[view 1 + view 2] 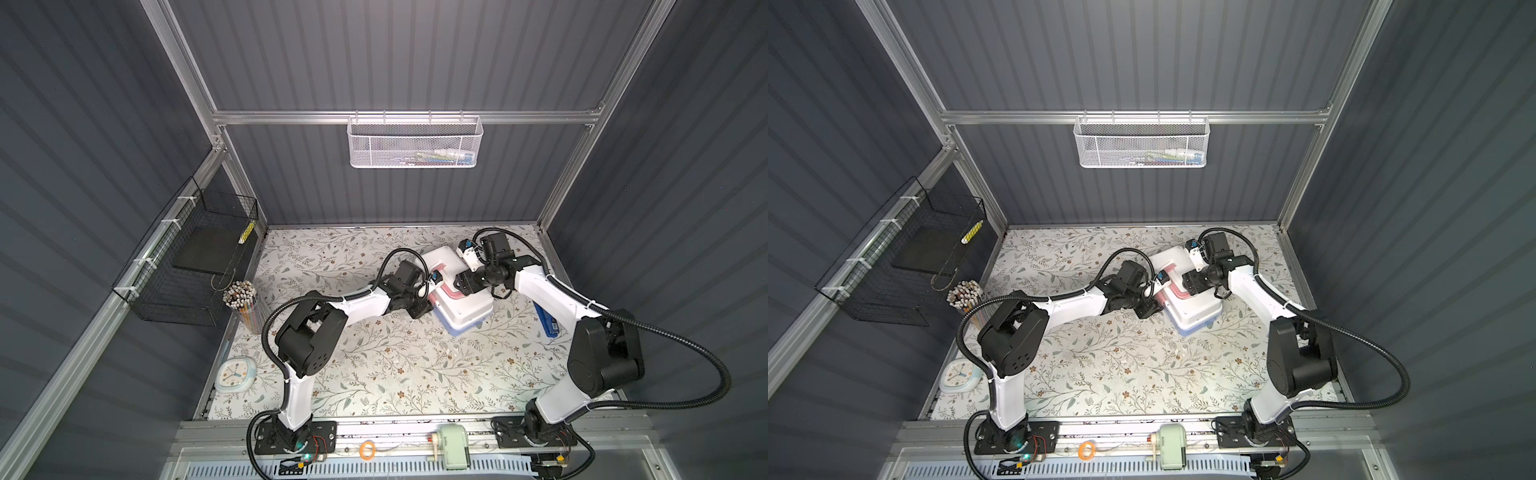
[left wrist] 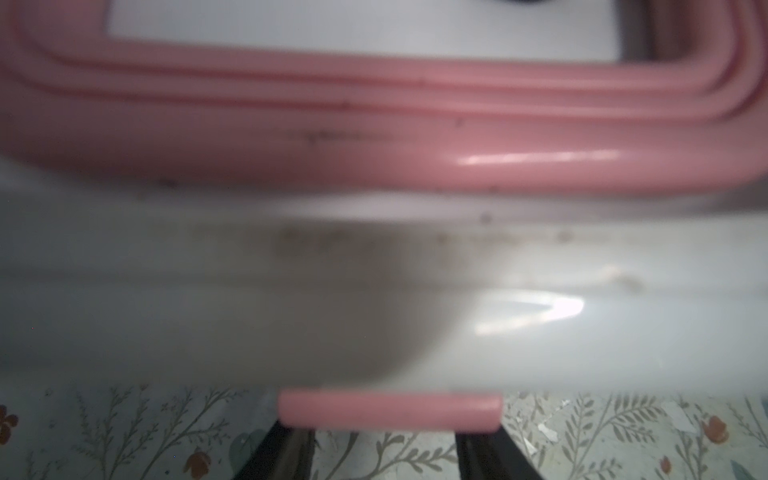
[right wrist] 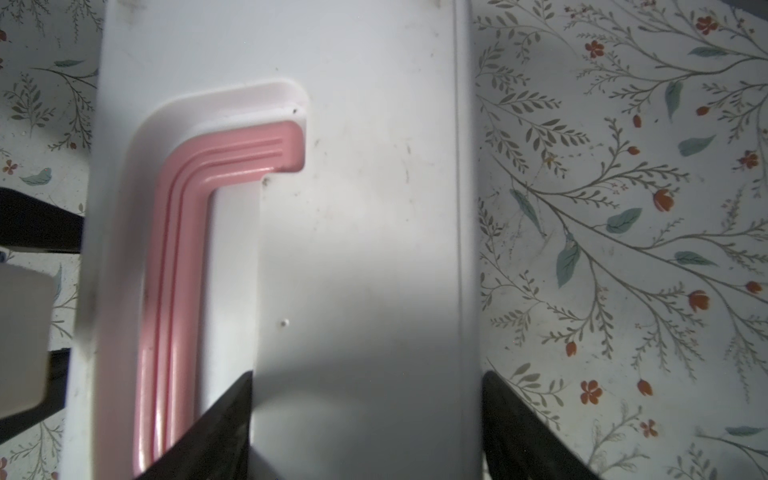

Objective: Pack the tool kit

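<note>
Floral-patterned surface [image 1: 395,365] fills the floor of a grey-walled booth. Left pincer [image 2: 384,436] is partly spread, its two black fingers apart with their tips hidden behind the pink latch [image 2: 388,411]; whether they touch it I cannot tell. Right pincer [image 3: 365,386] is spread wide over the white lid [image 3: 365,166], one finger in the recess beside the pink handle [image 3: 174,257], the other at the lid's outer edge; whether it squeezes the lid cannot be told. Both are at the tool kit [image 1: 467,309], which lies with its lid up on the surface toward the back right, turned askew, its light blue base [image 1: 459,330] showing under the lid's near corner. Near it on the right, a dark blue flat item [image 1: 548,322] lies partly under the right arm. Well apart on the left stand a cup of pencils [image 1: 241,295] and a small clock [image 1: 234,374]. A black wire basket [image 1: 187,266] hangs on the left wall, a white mesh basket [image 1: 415,141] on the back rail.
</note>
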